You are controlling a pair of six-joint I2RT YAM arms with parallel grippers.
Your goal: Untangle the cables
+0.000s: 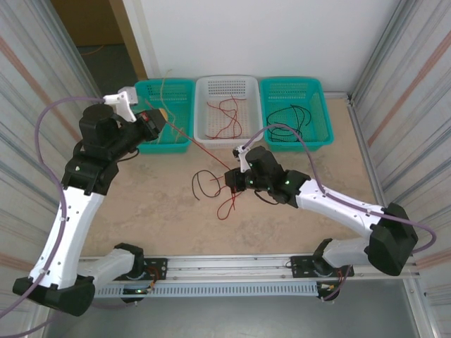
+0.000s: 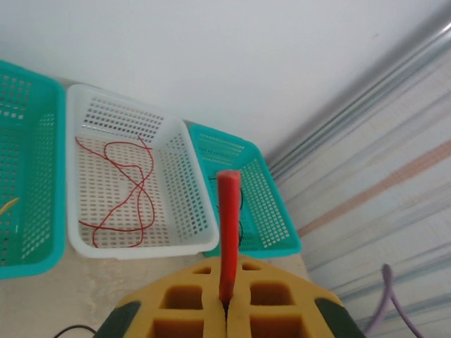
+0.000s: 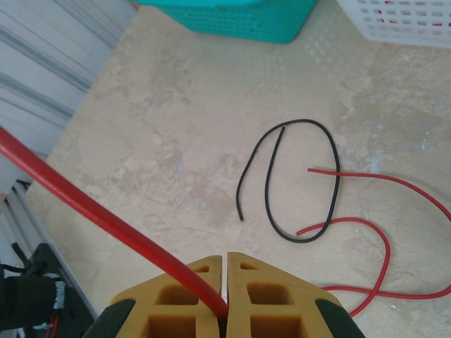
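Far left, raised over the left teal basket (image 1: 163, 83): left gripper (image 1: 153, 124), clenched on one end of the taut red cable (image 1: 194, 146), the wire pinched between yellow pads (image 2: 184, 304) in the left wrist view. Inside that basket, a pale tan cable (image 2: 8, 204), thin and hard to trace. Stretched diagonally down and to the right from the basket's near edge, over the marbled table (image 1: 141, 211) toward its centre, the taut red cable in one straight line. Next along the back wall, the white basket (image 1: 229, 80), holding red cables (image 1: 224, 118) in loose loops. On the table in front of it, a black cable (image 1: 196, 184) curled in an open loop, crossed twice by a loose red cable (image 1: 229, 205) lying in bends just beside the right gripper (image 1: 233, 180). Right gripper low over the table near its middle, shut tight on the other end of the taut red cable, the wire slanting away up and to the left from between the yellow pads in the right wrist view. Far right at the back, the right teal basket (image 1: 293, 82), with black cables (image 1: 290, 118) coiled inside.
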